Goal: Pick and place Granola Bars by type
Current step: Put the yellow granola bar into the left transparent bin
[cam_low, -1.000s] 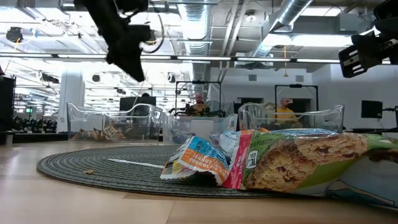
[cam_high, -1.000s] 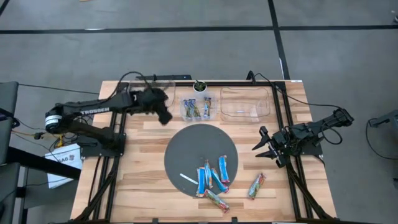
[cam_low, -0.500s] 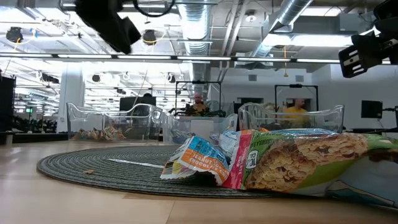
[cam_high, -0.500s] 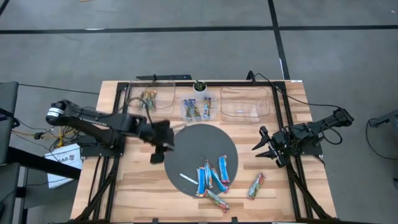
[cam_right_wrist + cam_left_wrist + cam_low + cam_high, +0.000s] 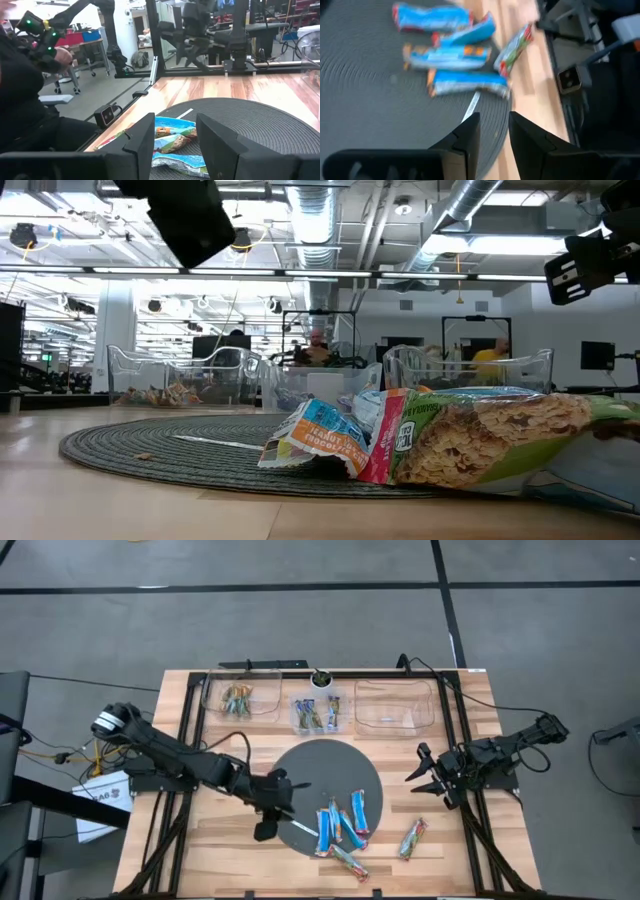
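While the left gripper [image 5: 283,802] hangs over the near-left edge of the round dark mat [image 5: 320,765], its two fingers [image 5: 466,140] stand a little apart with nothing between them, as the left wrist view shows. Just ahead of it lies a thin white strip [image 5: 302,830] on the mat, and beyond that a cluster of Granola Bars [image 5: 342,826]: several bright blue ones fanned side by side, with a green-and-orange one [image 5: 350,862] at the mat's near rim. One more green bar [image 5: 412,838] lies alone on the bare wood, off the mat toward the right arm's side. At the far edge of the wooden table [image 5: 220,860] stand three clear bins: the left bin [image 5: 239,697] holds a few tan-green bars, the middle bin [image 5: 318,713] holds blue ones, and the right bin [image 5: 397,706] shows no bars. The right gripper [image 5: 428,778] rests at the right side of the table, well apart from the mat, fingers spread and holding nothing. In the low view, people can be seen in the room behind the bins.
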`<action>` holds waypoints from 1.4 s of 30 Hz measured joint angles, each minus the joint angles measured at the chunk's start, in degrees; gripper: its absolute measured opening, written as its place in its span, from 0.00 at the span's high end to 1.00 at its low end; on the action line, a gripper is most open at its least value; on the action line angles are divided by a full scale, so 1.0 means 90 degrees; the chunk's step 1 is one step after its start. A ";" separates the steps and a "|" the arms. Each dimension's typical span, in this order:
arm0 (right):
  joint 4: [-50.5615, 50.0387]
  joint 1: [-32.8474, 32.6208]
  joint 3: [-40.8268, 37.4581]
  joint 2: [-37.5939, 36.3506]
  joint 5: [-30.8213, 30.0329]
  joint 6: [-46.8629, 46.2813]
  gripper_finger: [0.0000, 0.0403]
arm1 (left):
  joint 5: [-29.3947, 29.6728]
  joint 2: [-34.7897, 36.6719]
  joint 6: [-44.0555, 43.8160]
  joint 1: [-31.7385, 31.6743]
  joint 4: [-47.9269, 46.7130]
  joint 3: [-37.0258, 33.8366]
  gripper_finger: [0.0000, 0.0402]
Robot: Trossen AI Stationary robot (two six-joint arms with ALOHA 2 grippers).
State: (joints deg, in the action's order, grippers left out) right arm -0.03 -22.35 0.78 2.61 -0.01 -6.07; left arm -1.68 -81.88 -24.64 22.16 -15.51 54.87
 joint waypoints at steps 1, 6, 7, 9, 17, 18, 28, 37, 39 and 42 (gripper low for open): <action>0.0000 0.0000 0.0002 0.0002 0.0000 0.0000 0.66 | 0.0073 -0.0048 0.0002 0.0048 0.0120 0.0000 0.77; -0.0002 0.0000 0.0002 0.0002 0.0002 0.0000 0.66 | 0.0474 -0.0173 -0.0231 0.0171 0.0561 0.0000 0.77; 0.0000 0.0002 0.0002 0.0002 0.0000 0.0000 0.66 | 0.0599 -0.0173 -0.0358 0.0180 0.0654 0.0000 0.77; 0.0000 0.0002 0.0002 0.0002 0.0000 0.0000 0.66 | 0.0885 -0.0173 -0.0599 0.0205 0.0697 0.0000 0.77; 0.0000 0.0000 0.0002 0.0001 0.0000 0.0000 0.66 | 0.1564 -0.0188 -0.1273 0.0424 0.0617 0.0000 0.77; 0.0000 0.0000 0.0002 0.0002 0.0000 0.0000 0.66 | 0.1633 -0.0188 -0.1341 0.0452 0.0621 0.0000 0.77; 0.0000 0.0000 0.0001 0.0002 0.0000 0.0000 0.66 | 0.1735 -0.0188 -0.1924 0.0546 0.0617 0.0000 0.77; 0.0000 0.0000 0.0002 0.0002 0.0000 0.0000 0.65 | 0.2384 -0.0190 -0.2446 0.0543 0.0617 0.0000 0.77; 0.0000 0.0000 0.0002 0.0002 0.0000 0.0000 0.66 | 0.2649 -0.0190 -0.2735 0.0543 0.0617 0.0000 0.77; 0.0000 0.0000 0.0001 0.0002 0.0000 0.0000 0.66 | 0.3041 -0.0190 -0.3100 0.0560 0.0617 0.0000 0.77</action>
State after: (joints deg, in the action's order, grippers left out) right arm -0.03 -22.35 0.79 2.63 -0.01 -6.07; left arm 25.69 -83.59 -52.54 27.20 -9.96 54.87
